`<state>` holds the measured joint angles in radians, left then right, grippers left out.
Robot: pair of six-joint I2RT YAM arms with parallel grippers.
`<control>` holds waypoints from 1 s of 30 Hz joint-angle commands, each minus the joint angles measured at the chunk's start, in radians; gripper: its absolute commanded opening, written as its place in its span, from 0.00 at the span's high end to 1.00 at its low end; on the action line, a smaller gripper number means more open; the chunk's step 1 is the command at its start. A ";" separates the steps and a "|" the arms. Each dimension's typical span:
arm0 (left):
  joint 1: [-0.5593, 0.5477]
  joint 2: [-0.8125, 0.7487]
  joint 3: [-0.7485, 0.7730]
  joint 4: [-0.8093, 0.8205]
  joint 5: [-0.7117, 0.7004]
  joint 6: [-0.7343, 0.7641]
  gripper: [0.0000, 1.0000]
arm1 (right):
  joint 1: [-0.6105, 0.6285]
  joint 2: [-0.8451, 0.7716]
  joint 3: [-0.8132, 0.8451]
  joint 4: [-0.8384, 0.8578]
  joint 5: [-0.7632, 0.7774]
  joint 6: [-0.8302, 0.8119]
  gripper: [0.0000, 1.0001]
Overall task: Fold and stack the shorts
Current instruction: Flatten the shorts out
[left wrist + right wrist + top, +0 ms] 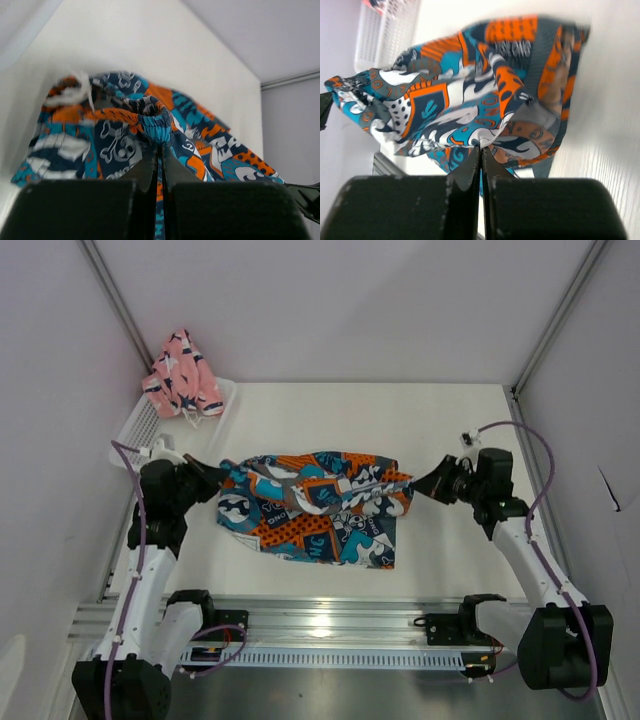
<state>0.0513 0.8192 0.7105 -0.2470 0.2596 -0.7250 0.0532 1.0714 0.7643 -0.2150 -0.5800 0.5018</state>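
The blue, orange, white and grey print shorts (315, 505) hang stretched between my two grippers above the table's middle, sagging toward the front. My left gripper (218, 475) is shut on their left edge; in the left wrist view the elastic band (157, 125) bunches at my left gripper (160, 147). My right gripper (420, 483) is shut on their right edge; in the right wrist view the cloth (470, 100) is pinched at my right gripper (481, 149). The pink shorts (182, 375) with navy-and-white shapes lie crumpled in the basket at the back left.
A white mesh basket (140, 425) stands at the back left, against the left wall; it also shows in the right wrist view (385, 30). Grey walls close in the white table (440, 430) on the left, back and right. A metal rail (320, 625) runs along the front.
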 commanded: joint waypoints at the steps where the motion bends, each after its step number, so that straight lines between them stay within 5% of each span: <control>1: 0.007 -0.043 -0.111 -0.028 -0.048 -0.002 1.00 | 0.013 -0.030 -0.152 -0.003 -0.040 0.009 1.00; 6: 0.007 -0.115 -0.305 -0.009 -0.036 -0.007 1.00 | 0.025 -0.089 -0.267 -0.014 0.002 -0.006 1.00; 7: 0.005 -0.141 -0.322 -0.009 -0.033 -0.007 0.92 | 0.025 -0.094 -0.281 -0.024 0.012 -0.011 1.00; 8: 0.007 -0.152 -0.359 -0.009 -0.034 -0.005 0.81 | 0.027 -0.103 -0.287 -0.032 0.015 -0.016 1.00; 9: 0.007 -0.164 -0.387 -0.011 -0.034 -0.001 0.41 | 0.027 -0.119 -0.292 -0.037 0.017 -0.019 1.00; 11: 0.007 -0.196 -0.410 -0.021 -0.045 0.004 0.03 | 0.031 -0.136 -0.306 -0.053 0.029 -0.025 1.00; 30: 0.005 -0.028 -0.211 -0.176 -0.129 -0.036 0.01 | 0.117 -0.231 -0.388 -0.043 0.131 -0.009 1.00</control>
<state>0.0521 0.7818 0.4145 -0.3935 0.1726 -0.7383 0.1558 0.8627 0.3805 -0.2844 -0.4812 0.4957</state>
